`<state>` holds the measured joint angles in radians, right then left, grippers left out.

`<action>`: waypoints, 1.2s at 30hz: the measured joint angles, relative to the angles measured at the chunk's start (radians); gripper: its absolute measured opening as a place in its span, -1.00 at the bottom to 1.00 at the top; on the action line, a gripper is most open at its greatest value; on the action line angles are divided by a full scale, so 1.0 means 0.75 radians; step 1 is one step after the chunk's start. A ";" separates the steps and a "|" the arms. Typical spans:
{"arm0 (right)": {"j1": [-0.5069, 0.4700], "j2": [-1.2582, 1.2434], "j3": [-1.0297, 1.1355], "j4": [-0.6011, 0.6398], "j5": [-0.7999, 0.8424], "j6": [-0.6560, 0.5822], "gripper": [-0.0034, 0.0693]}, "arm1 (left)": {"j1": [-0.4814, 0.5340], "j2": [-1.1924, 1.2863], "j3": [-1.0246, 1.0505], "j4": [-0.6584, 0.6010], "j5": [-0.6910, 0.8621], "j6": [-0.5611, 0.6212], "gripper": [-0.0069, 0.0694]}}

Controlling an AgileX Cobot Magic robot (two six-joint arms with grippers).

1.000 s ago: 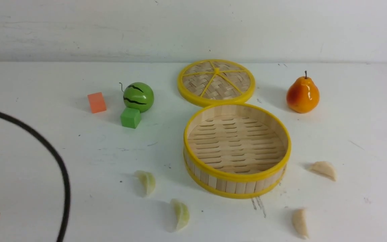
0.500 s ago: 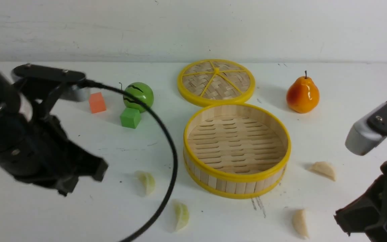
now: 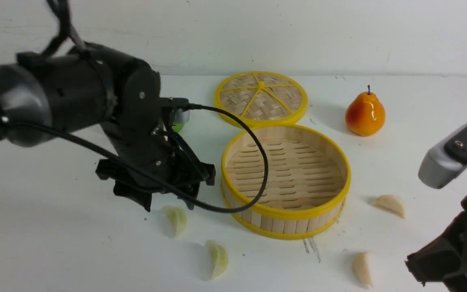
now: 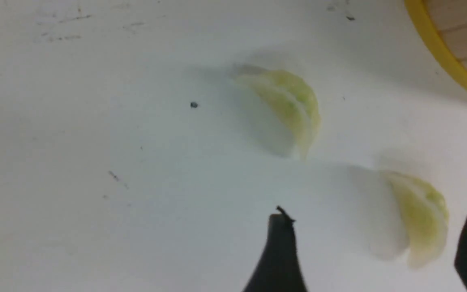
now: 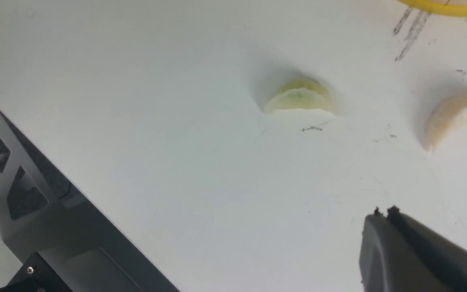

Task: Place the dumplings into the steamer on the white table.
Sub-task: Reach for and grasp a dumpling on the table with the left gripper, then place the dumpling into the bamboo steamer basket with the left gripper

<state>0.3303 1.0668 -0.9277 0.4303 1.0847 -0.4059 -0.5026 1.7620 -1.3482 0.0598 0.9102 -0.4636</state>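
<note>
Step in hand: approach for the first pick. The steamer (image 3: 286, 213) held nothing. The left fingers (image 4: 279, 255) stood wide apart and empty, above the green dumplings (image 3: 175, 219) left of the steamer. The right fingers (image 5: 383, 227) were closed on nothing. The cream dumplings (image 3: 389, 204) lay right of the steamer. Next move called for a straight descent astride one green dumpling — open bench (image 3: 55, 243) leftward, steamer wall close by.

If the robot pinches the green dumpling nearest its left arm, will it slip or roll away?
Probably light: the green dumpling is tiny beside the pear. Its curved, smooth-looking back may slip when pinched. Its crescent shape isn't round, so it likely won't roll.
</note>
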 joint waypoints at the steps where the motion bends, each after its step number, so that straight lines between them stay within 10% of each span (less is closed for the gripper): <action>1: 0.000 0.000 0.000 0.000 0.001 0.000 -0.93 | 0.000 0.041 0.000 0.025 -0.037 -0.047 0.75; 9: 0.000 0.000 0.000 -0.001 -0.003 0.000 -0.91 | 0.000 0.233 -0.007 0.136 -0.191 -0.247 0.65; 19: 0.000 0.000 0.008 -0.007 -0.025 0.000 -0.89 | 0.000 0.316 -0.017 0.146 -0.219 -0.225 -0.32; 36: 0.000 -0.139 0.011 -0.016 -0.014 0.100 -0.87 | -0.189 0.211 -0.777 -0.004 0.154 0.178 -0.30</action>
<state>0.3303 0.9623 -0.9196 0.4180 1.0739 -0.3309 -0.6447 1.9199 -1.9311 0.0568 1.0258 -0.3303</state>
